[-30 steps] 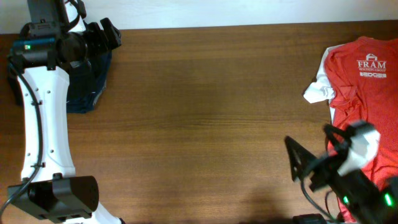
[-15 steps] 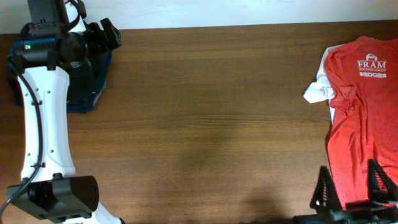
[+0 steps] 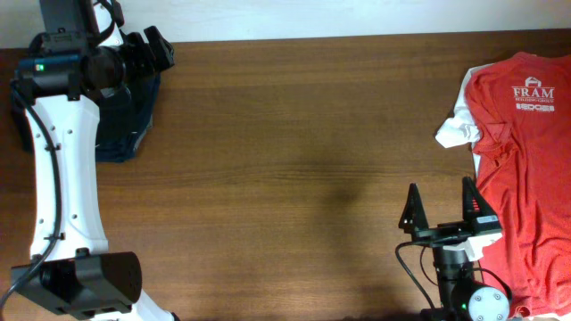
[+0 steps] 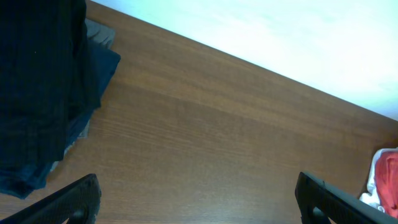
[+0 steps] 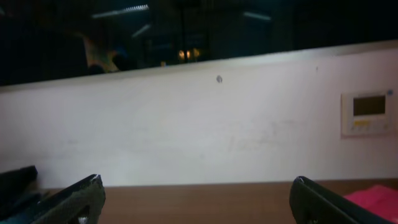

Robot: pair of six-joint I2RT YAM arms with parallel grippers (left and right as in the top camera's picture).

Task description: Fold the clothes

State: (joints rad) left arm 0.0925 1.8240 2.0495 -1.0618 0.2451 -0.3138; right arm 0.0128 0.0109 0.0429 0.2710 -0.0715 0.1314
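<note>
Far left first: white left arm (image 3: 53, 178) stretched up the side of the brown wooden table (image 3: 294, 134). Left gripper (image 3: 150, 49) at the back corner, fingers spread wide, nothing between them. Hanging right over the dark navy-blue folded clothes (image 3: 129, 120).

From the left wrist camera: large plain black fabric garment (image 4: 37, 74) filling the left side, up against the dark navy-blue folded clothes in that same back-left corner, a strip of pale grey showing at its top edge. Hard to say from overhead where black ends and navy begins.

Across the table now to the right gripper (image 3: 442, 214), near the front edge. Black fingers wide apart, holding nothing, right at the left edge of the red T-shirt with white "FRAM" print (image 3: 522, 152) spread flat at far right. Aimed level at a white wall (image 5: 199, 137), small pale wall panel (image 5: 367, 114) on it.
</note>
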